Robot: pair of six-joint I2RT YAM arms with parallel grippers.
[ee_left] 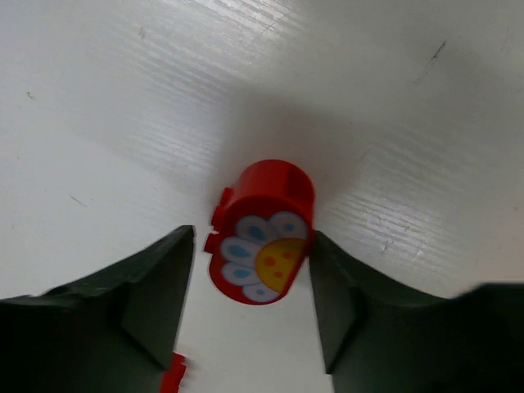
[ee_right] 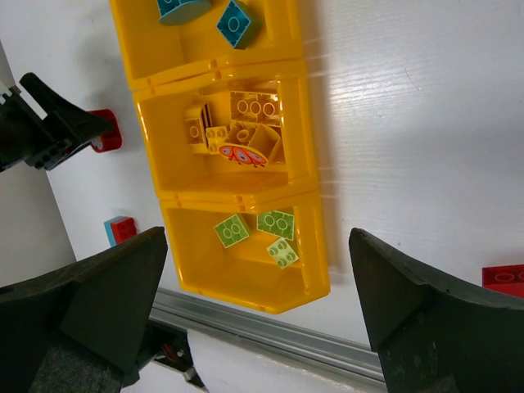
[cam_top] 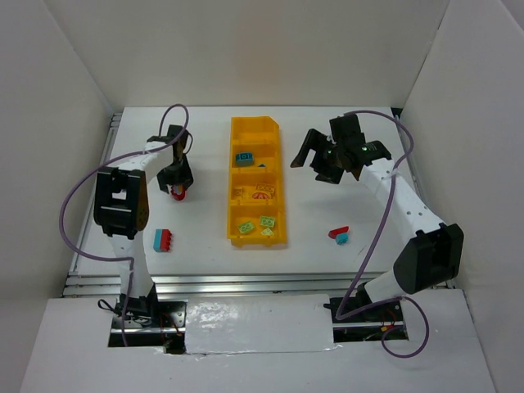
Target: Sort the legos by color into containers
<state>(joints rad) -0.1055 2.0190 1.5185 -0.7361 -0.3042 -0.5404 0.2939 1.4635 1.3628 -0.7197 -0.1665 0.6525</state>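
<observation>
Bracketing with half-open left fingers [ee_left: 139, 303] the red lego [ee_left: 262, 233] lying between them on the table [ee_left: 123, 98], not yet pinched, holding right fingers [ee_right: 90, 303] wide apart, probably needing a squeeze, lift and carry into the bin [cam_top: 233, 176].

Long yellow-orange bin [cam_top: 254, 135], four compartments in a row, holds teal bricks [cam_top: 244, 159] in the second from far end, yellow bricks [cam_top: 260, 193] in the third, light green bricks [cam_top: 256, 224] in the nearest; loose outside: red round brick [ee_left: 262, 233] with flower print and red-and-teal pair [cam_top: 164, 240] to its left, second red-and-teal pair [cam_top: 338, 235] to its right.
</observation>
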